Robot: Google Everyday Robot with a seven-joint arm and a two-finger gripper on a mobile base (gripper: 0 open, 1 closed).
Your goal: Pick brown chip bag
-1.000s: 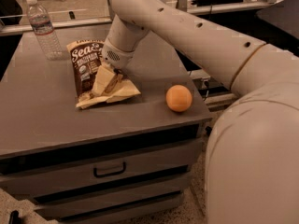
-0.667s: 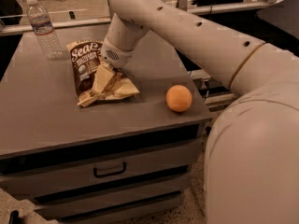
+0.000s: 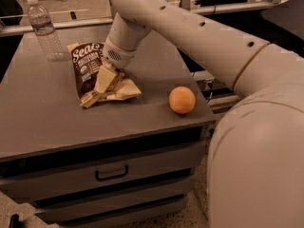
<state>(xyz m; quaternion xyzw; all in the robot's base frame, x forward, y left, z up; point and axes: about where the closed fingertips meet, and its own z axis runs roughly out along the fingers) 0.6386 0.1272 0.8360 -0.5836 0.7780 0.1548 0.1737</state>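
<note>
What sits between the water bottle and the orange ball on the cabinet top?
In the camera view, the brown chip bag lies between the water bottle and the orange ball, with the gripper down on its crumpled lower end.

Arm point(image 3: 190, 27) stretched down-left; jaws low, apparently clamped shut.

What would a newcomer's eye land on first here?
The huge cream robot arm reaching from the right, its pincer down on the crinkly dark-brown and tan chip bag lying left of centre on the grey cabinet top. Next, the orange ball near the right edge.
</note>
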